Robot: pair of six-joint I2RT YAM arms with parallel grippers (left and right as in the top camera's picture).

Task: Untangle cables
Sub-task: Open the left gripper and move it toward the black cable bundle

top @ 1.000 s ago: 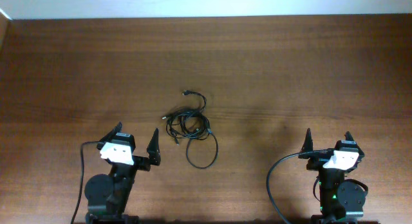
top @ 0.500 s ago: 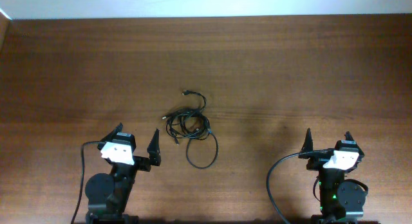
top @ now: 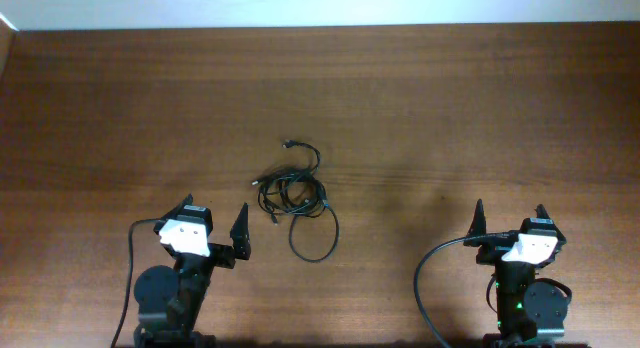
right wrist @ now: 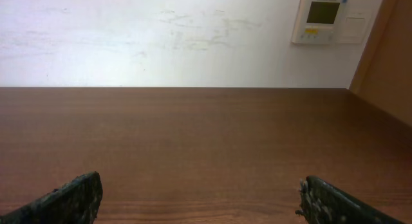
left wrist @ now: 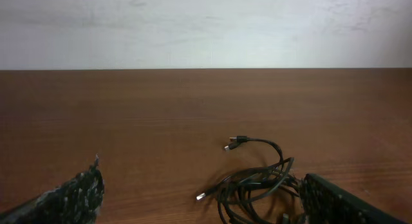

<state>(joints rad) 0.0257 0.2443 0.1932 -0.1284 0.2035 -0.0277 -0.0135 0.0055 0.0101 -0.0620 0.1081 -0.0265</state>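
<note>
The cables (top: 294, 193) lie as a tangled bundle of thin black cord near the table's middle, one loop trailing toward the front (top: 316, 246) and one plug end pointing back. In the left wrist view the cables (left wrist: 257, 185) sit just ahead and right of centre, a silver plug tip facing left. My left gripper (top: 211, 214) is open at the front left, its right finger close to the bundle's left side, nothing between its fingers (left wrist: 80, 195). At the front right my right gripper (top: 509, 214) stands open and empty, far from the cables, over bare wood (right wrist: 193, 153).
Thick black wires (top: 425, 288) curve from both arm bases at the front edge. The wooden table (top: 450, 108) ends at a pale wall at the back. A wall thermostat (right wrist: 322, 17) and a wooden panel show in the right wrist view.
The left arm has shifted very slightly forward; the cables and the right arm have not moved.
</note>
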